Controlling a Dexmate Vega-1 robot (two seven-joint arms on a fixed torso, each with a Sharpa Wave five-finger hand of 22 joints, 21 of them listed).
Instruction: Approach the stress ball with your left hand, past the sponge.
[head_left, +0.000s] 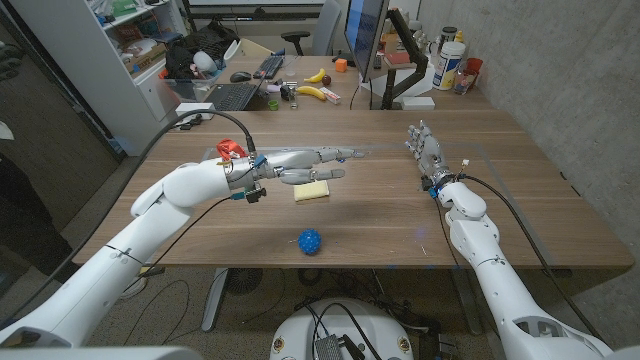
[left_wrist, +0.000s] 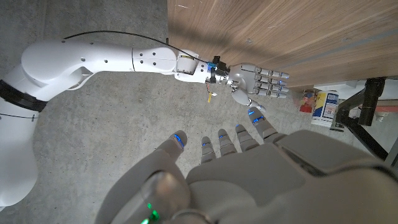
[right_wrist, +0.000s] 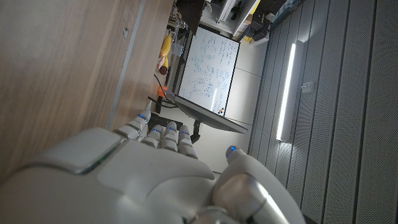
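Left robot hand (head_left: 305, 165) hovering open over sponge (head_left: 311, 191); stress ball (head_left: 310, 242) looking soft, light, rollable, best cupped from above.

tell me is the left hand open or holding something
Open. The left hand reaches over the table with fingers stretched out and apart, above the sponge, holding nothing; the stress ball lies untouched nearer the table's front edge.

Probably an office or lab, monitor (head_left: 366, 35), keyboard (head_left: 233, 96), shelving (head_left: 130, 30), office chair (head_left: 318, 30)
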